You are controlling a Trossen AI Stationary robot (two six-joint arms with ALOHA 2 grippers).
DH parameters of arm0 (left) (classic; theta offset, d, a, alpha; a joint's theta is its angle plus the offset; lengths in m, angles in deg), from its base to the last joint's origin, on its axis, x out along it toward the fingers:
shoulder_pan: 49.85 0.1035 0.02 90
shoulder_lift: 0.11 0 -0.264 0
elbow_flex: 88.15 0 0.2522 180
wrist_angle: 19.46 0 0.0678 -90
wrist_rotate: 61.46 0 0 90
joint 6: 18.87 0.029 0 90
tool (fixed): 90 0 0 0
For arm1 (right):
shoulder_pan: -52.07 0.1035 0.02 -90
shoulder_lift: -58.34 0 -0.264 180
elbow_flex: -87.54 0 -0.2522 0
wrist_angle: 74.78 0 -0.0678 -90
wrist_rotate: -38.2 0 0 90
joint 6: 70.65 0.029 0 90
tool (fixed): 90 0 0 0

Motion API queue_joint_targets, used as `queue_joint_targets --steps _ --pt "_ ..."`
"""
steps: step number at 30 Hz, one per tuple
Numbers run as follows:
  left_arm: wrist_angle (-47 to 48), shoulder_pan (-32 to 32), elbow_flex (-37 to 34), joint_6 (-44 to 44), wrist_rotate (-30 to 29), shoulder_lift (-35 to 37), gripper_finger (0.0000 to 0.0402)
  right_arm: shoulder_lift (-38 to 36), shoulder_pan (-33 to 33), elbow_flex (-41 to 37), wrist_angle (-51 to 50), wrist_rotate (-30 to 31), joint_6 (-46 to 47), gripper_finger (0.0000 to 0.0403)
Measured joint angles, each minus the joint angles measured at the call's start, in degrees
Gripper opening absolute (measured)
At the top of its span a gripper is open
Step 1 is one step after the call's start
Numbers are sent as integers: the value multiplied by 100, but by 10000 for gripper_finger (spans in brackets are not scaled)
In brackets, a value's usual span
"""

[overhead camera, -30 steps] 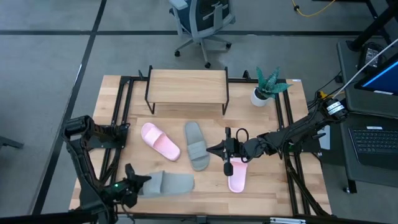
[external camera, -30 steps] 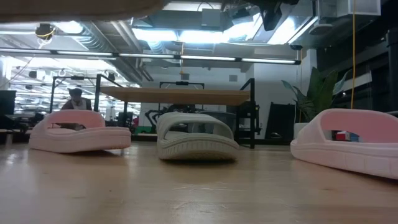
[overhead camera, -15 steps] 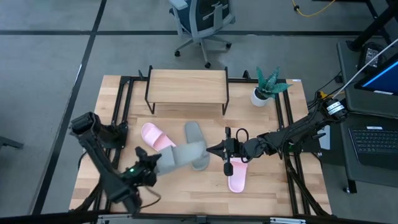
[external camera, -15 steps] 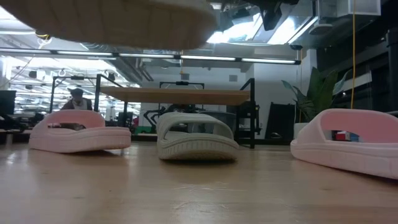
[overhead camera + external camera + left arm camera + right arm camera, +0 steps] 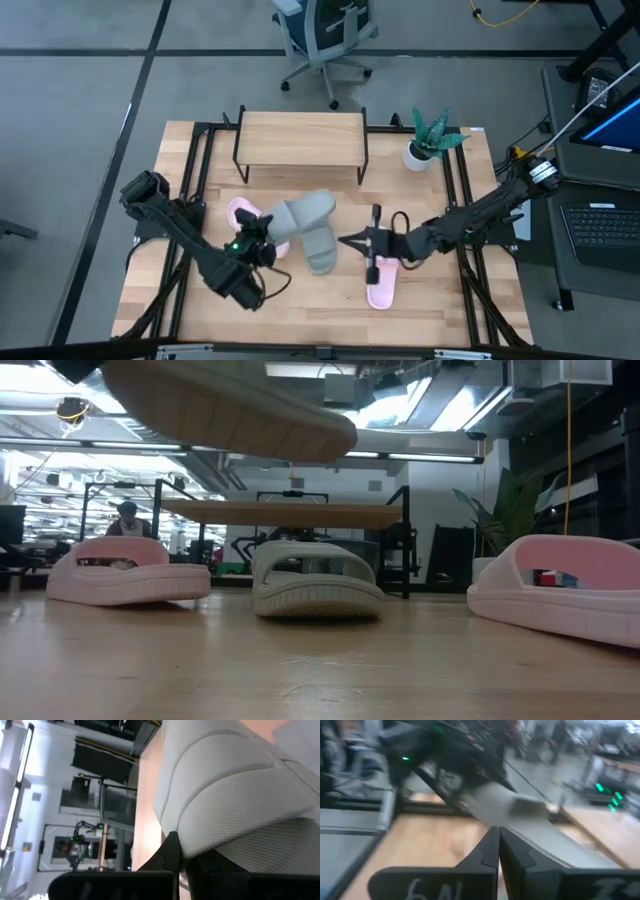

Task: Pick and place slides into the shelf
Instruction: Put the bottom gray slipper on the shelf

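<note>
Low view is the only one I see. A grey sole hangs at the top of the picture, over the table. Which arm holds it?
Observer: The left gripper is shut on that lifted grey-green slide.
Operator: Is it already over the shelf?
Observer: No. From above, it is in front of the shelf, partly over the other grey-green slide, which lies on the table.
Operator: And the right arm?
Observer: The right gripper is shut on nothing, close to one pink slide.
</note>
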State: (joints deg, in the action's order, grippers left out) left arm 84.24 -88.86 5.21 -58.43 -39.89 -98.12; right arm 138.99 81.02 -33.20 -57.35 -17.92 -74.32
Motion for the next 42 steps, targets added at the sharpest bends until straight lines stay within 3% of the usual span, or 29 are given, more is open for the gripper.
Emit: queue_joint_targets --steps 9,13,17,25,37,42 --pt "16 649 91 599 -176 1113 3 -1116 205 0 -515 -97 -261 13" --pt "12 1049 94 929 -170 1358 3 -1349 189 1 -692 250 -346 13" --pt "10 1532 94 1306 -154 1443 3 -1558 87 2 -1069 256 -720 13" --pt "7 2659 94 1990 89 1455 3 -2208 -465 -3 -1900 -634 -253 11" --pt "7 3983 94 2235 118 1448 3 -2744 -1219 -983 -1348 -660 29 19" --pt "7 4447 94 2233 175 1439 3 -2833 -1374 -1174 -1232 -643 -378 22"
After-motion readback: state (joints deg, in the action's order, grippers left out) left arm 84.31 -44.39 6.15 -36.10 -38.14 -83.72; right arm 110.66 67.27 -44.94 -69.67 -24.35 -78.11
